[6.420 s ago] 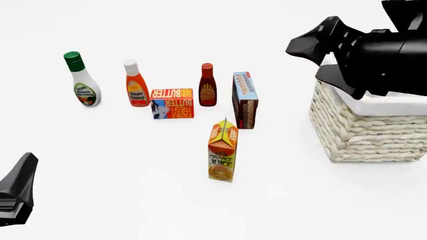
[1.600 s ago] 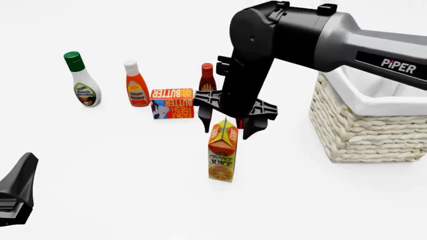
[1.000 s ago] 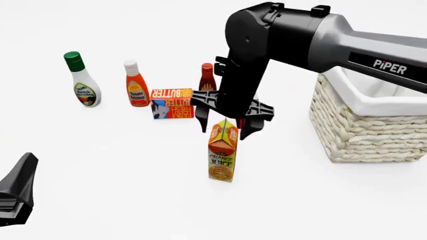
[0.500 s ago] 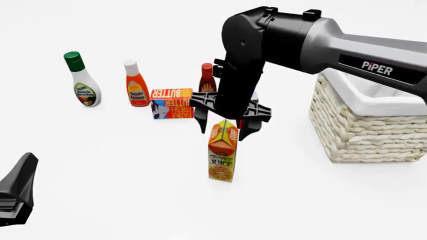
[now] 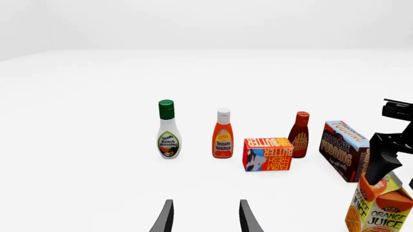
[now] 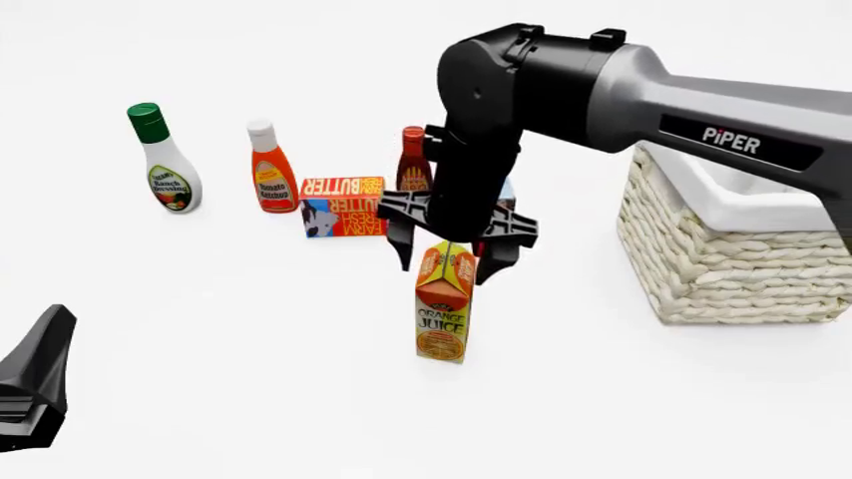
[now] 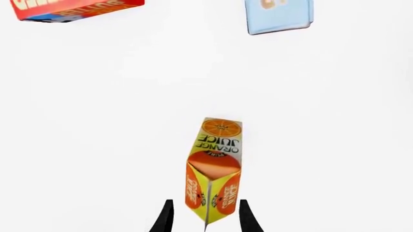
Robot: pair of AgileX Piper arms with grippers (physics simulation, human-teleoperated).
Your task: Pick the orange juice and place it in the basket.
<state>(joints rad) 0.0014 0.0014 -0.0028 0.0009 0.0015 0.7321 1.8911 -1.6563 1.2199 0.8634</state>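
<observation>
The orange juice point(image 6: 444, 311) stands upright on the white table, in front of the other groceries; it also shows in the left wrist view point(image 5: 382, 212) and the right wrist view point(image 7: 215, 169). My right gripper point(image 6: 448, 257) points straight down, open, with one finger on each side of the carton's gable top; the fingers point(image 7: 166, 215) are not pressed to the carton. The cream wicker basket point(image 6: 725, 261) with its white liner stands to the right. My left gripper point(image 5: 206, 220) is open and empty, low at the near left point(image 6: 34, 391).
Behind the carton stand a ranch dressing bottle point(image 6: 166, 165), a ketchup bottle point(image 6: 271, 170), a flat butter box point(image 6: 343, 207), a BBQ sauce bottle point(image 6: 414, 160) and the chocolate pudding box point(image 5: 345, 154), which my right arm mostly hides in the front view.
My right arm came from over the basket to above the carton, then eased a little left and down. The fingers stay open astride the top. The left arm has not moved.
</observation>
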